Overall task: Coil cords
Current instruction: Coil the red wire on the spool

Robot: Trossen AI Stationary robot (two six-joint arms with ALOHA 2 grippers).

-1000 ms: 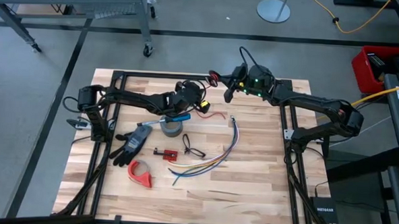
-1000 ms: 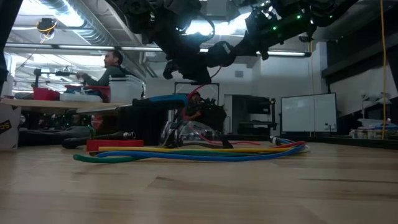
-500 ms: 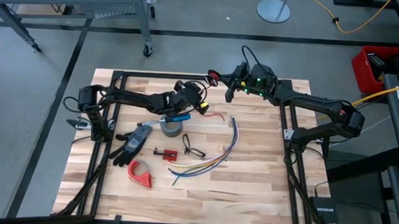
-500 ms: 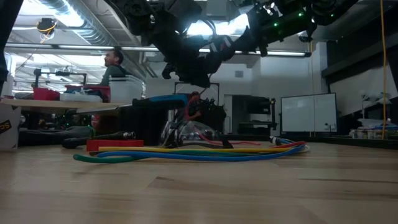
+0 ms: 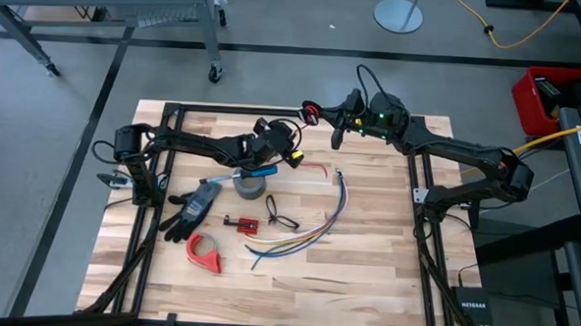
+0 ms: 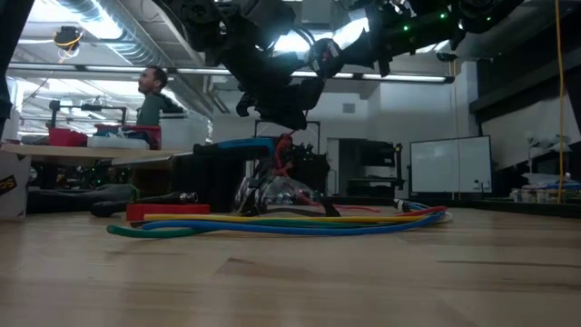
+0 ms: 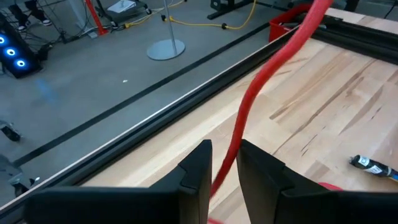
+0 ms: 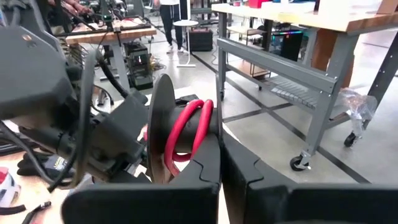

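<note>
High view is showing the right gripper [image 5: 312, 112] hanging over the worktop's [image 5: 365, 265] far edge, closed on a small red coil [image 5: 310, 112] of the red wire [image 5: 318, 167], whose loose end is trailing on the wood beside the multicoloured wire bundle [image 5: 317, 228]. Just beside it, the left gripper [image 5: 293, 143] is slightly open around the same wire, the strand passing between its narrowed fingers [image 7: 196, 171].

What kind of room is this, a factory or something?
More likely a robotics lab or workshop. Two robot arms work over a wooden table set on a bare concrete floor, metal-framed workbenches stand around it, and a person sits at a bench in the background.
</note>
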